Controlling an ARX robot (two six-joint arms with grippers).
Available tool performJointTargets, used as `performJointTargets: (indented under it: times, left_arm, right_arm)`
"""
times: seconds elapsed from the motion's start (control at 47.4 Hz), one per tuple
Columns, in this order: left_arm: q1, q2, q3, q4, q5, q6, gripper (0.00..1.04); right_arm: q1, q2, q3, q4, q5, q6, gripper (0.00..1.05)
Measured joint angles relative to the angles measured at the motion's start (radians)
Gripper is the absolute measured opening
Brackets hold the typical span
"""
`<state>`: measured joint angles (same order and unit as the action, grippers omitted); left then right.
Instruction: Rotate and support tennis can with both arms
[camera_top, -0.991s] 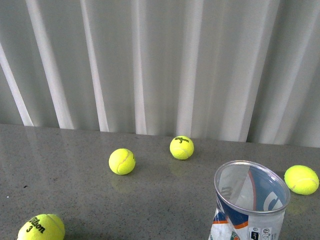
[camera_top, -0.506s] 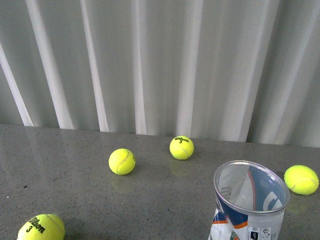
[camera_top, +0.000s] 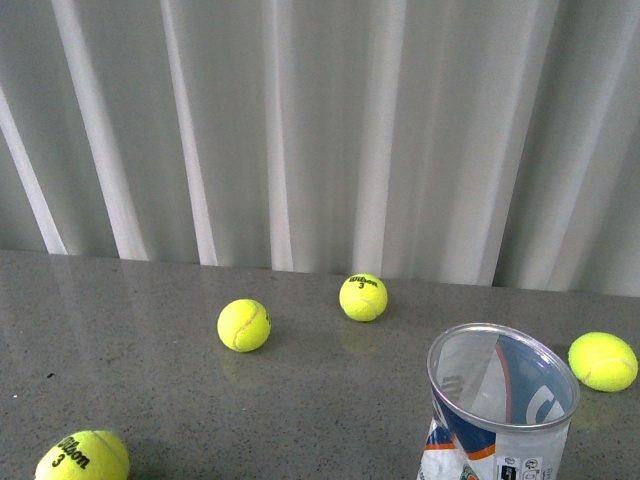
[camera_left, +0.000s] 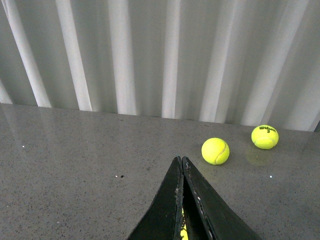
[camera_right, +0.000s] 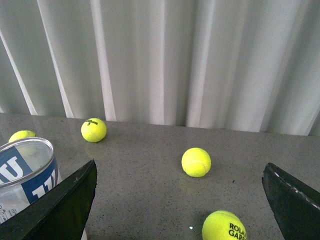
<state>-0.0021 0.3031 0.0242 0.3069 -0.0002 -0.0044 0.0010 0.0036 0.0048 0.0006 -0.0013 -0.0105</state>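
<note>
The tennis can (camera_top: 500, 405) stands upright at the front right of the grey table, open mouth up, clear plastic with a white-blue-orange label. It also shows at the edge of the right wrist view (camera_right: 25, 172), just beside one finger. No arm shows in the front view. My left gripper (camera_left: 180, 162) is shut, its black fingers pressed together above the table, with a bit of yellow ball showing under them. My right gripper (camera_right: 180, 172) is open wide and empty, with the can outside its finger (camera_right: 70, 200).
Yellow tennis balls lie loose on the table: one at mid-left (camera_top: 244, 324), one at the back (camera_top: 363, 296), one at the right (camera_top: 602, 360), one at the front left (camera_top: 82, 456). Another ball (camera_right: 224, 227) lies between my right fingers. White curtain behind.
</note>
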Motion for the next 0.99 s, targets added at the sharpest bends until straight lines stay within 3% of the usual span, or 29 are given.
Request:
performJointTargets:
  times: [0.464, 0.59, 0.844, 0.991]
  left_arm:
    - [0.000, -0.129, 0.000, -0.129, 0.000, 0.000, 0.04]
    - [0.000, -0.255, 0.000, -0.291, 0.000, 0.000, 0.04]
    - [0.000, -0.299, 0.000, -0.306, 0.000, 0.000, 0.04]
    - [0.000, -0.299, 0.000, -0.306, 0.000, 0.000, 0.29]
  right_arm:
    - [0.000, 0.000, 0.000, 0.000, 0.000, 0.000, 0.98]
    - [0.000, 0.000, 0.000, 0.000, 0.000, 0.000, 0.98]
    - [0.000, 0.000, 0.000, 0.000, 0.000, 0.000, 0.98]
    - [0.000, 0.000, 0.000, 0.000, 0.000, 0.000, 0.98]
